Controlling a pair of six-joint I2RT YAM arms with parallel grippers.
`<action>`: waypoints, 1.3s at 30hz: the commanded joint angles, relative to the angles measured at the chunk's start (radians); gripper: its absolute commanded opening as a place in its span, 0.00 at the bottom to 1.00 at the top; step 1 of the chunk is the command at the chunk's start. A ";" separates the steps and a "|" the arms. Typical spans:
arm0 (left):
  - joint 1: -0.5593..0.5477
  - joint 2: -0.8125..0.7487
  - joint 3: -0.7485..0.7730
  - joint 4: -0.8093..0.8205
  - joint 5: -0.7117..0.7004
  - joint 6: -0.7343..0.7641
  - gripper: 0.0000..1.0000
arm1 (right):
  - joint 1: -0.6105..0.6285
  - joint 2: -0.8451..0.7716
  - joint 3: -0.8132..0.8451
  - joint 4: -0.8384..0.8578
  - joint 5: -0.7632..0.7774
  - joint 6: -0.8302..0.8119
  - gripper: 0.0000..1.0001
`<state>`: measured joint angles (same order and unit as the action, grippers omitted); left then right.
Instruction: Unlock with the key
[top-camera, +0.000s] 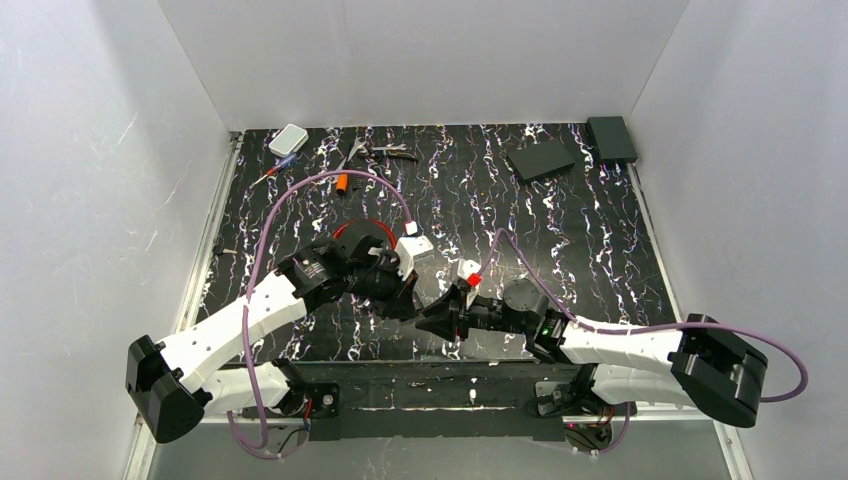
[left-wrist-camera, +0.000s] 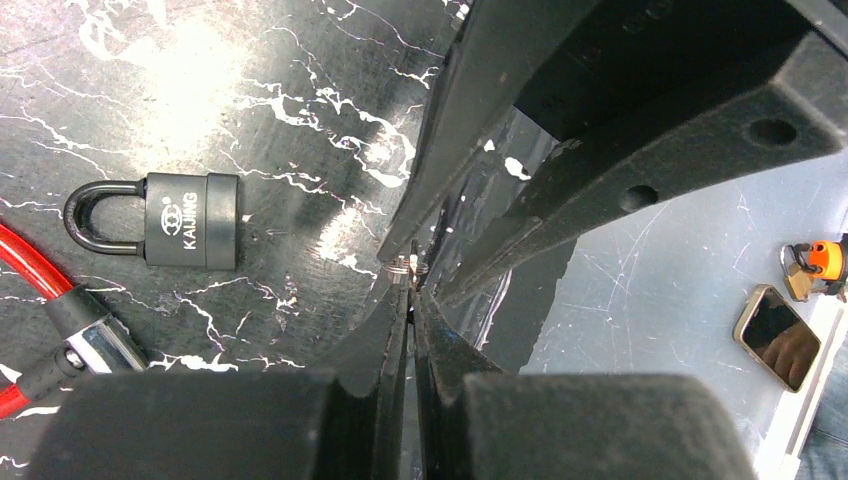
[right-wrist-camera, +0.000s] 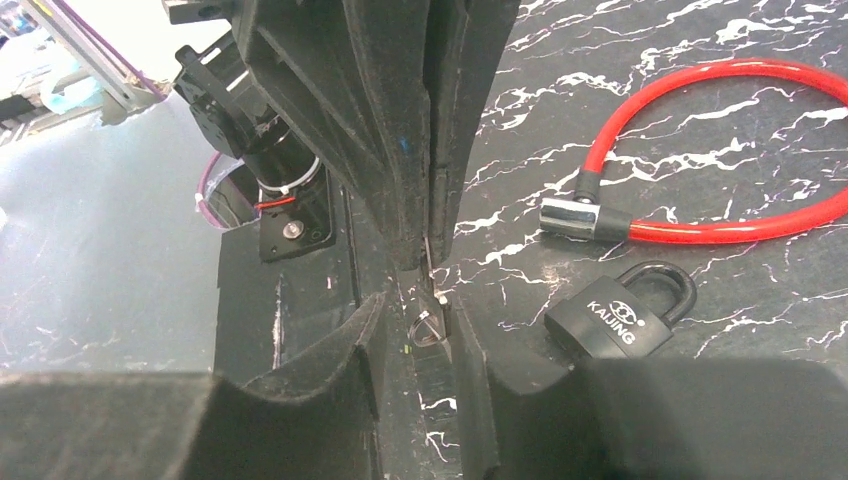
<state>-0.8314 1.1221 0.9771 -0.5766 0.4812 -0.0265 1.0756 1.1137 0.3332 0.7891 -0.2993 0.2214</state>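
near the front edge of the desk (top-camera: 560, 240) the two arms meet tip to tip. the left pincer (top-camera: 410, 298) (left-wrist-camera: 410, 300) is clamped flat, its jaws pressed together on the key (left-wrist-camera: 405, 267) (right-wrist-camera: 428, 326), of which little more than the small silver ring shows at the tips. the right pincer (top-camera: 434, 313) (right-wrist-camera: 420, 308) comes at it from the opposite side. its jaws stand narrowly parted, one on each side of the ring (whether they touch the metal i cannot tell).

just beyond the pincers the padlock (left-wrist-camera: 190, 220) (right-wrist-camera: 620, 316) lies flat on the desk, its shackle closed, apart from both pincers and from the key. close beside it lies a red cable lock (top-camera: 350, 228) (left-wrist-camera: 25, 268) (right-wrist-camera: 720, 150), its loop curving away and its silver end near the padlock's shackle.

at the far edge sit a white box (top-camera: 288, 139) on the left, some small tools (top-camera: 378, 152) near the middle, a flat black slab (top-camera: 540, 160) and a black box (top-camera: 611, 138) in the right corner.
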 joint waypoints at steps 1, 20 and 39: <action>-0.002 -0.009 0.034 -0.004 -0.021 0.002 0.00 | 0.006 0.026 0.047 0.082 -0.015 0.028 0.35; -0.002 -0.009 0.034 -0.006 -0.036 0.001 0.00 | 0.006 -0.006 0.035 0.024 0.011 0.036 0.15; -0.002 -0.008 0.037 -0.014 -0.146 -0.012 0.49 | 0.006 -0.037 0.009 0.008 0.025 0.106 0.01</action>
<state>-0.8333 1.1221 0.9813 -0.5819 0.4152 -0.0360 1.0760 1.1004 0.3367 0.7601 -0.2901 0.2874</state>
